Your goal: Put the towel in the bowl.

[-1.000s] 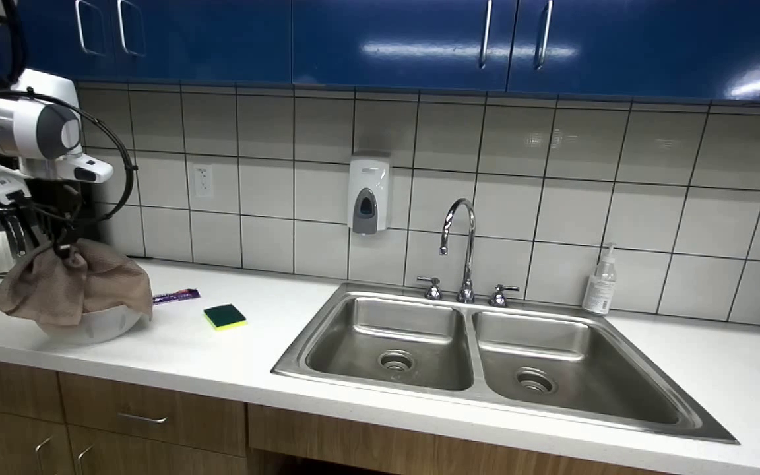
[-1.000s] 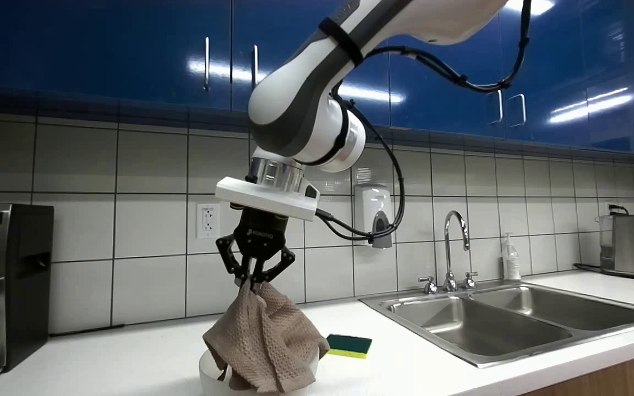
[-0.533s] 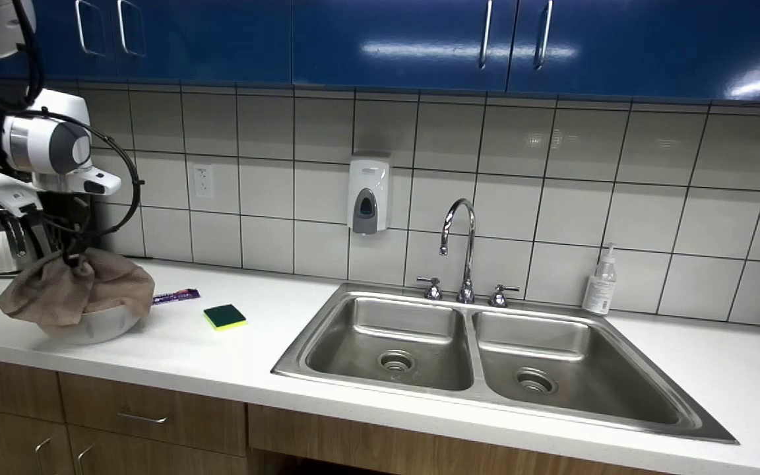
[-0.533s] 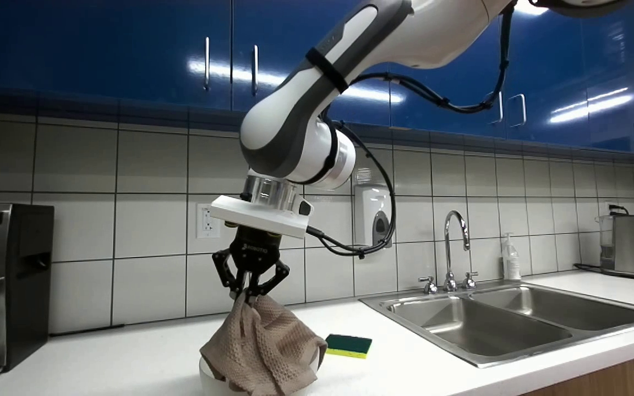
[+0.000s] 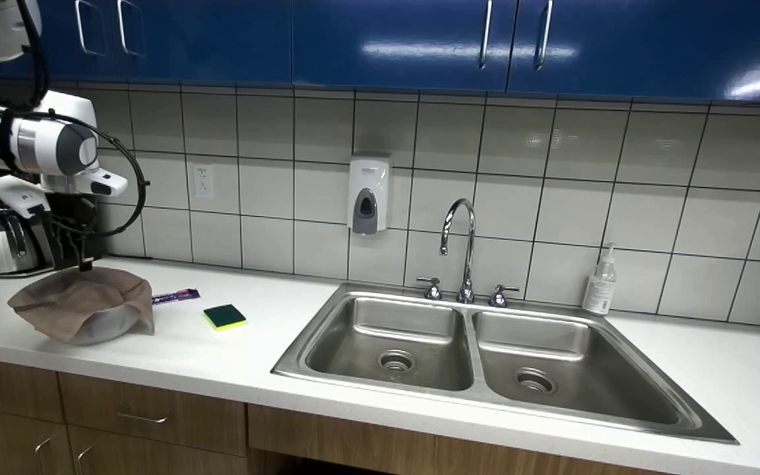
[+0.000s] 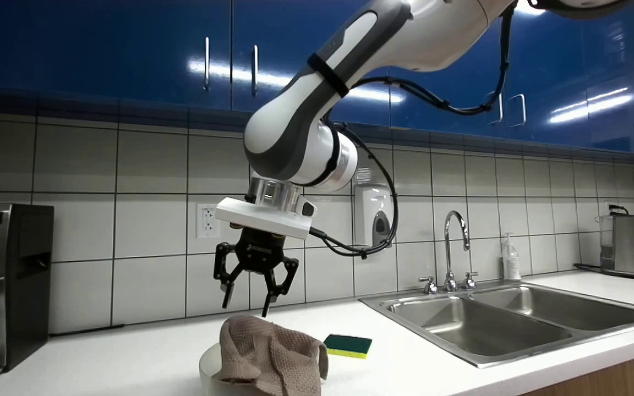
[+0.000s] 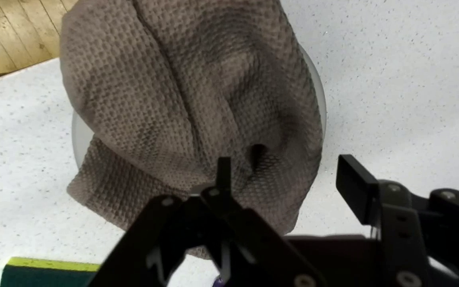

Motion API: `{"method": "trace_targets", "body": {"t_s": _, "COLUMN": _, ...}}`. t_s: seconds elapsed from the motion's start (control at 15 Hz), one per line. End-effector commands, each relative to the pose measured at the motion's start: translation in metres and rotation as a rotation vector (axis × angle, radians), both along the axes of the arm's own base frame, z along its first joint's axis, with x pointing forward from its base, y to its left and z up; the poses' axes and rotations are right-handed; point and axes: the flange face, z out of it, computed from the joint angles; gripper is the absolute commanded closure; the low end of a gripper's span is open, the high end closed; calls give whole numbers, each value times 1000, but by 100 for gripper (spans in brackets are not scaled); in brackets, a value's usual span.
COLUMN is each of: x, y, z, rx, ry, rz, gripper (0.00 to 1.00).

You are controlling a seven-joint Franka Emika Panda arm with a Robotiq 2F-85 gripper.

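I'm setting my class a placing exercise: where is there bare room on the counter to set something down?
Bare counter shows between the sponge and the sink, and between the sink and the metal appliance. It is crowded around the bowl: the towel drapes over it, the open gripper hangs above, a purple wrapper lies nearby.

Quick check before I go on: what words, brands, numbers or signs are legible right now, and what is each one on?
"ROBOTIQ": on the gripper, on its black body.
Wall dispenser: print too small to read.
Pump bottle: label too blurred to read.
Purple wrapper: lettering too small to read.
Black appliance: panel markings too small to read.
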Motion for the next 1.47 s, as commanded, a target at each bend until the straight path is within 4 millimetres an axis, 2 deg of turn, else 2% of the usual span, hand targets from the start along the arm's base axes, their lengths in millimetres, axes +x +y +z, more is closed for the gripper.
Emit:
{"method": "trace_targets", "body": {"t_s": 0.0, "x": 1, "y": -3, "z": 5, "rx": -1, "ry": -8, "rz": 2, "gripper": 1}}
{"method": "trace_targets", "body": {"t_s": 0.27, "x": -4, "y": -13, "z": 7, "rx": -3, "ry": 20, "rz": -2, "gripper": 0}}
{"method": "trace_targets", "body": {"t_s": 0.47, "x": -17, "y": -23, "z": 13, "rx": -11, "ry": 50, "rz": 8, "gripper": 0}}
{"method": "trace_targets", "body": {"t_s": 0.73, "x": -40, "y": -52, "z": 29, "rx": -106, "ry": 96, "rz": 53, "gripper": 0}}
{"method": "trace_targets", "body": {"t_s": 1.07, "x": -68, "y": -107, "z": 57, "rx": -186, "ry": 117, "rz": 95, "gripper": 0}}
{"method": "trace_targets", "body": {"t_s": 1.4, "x": -91, "y": -186, "z": 74, "rx": -198, "ry": 128, "rz": 48, "gripper": 0}}
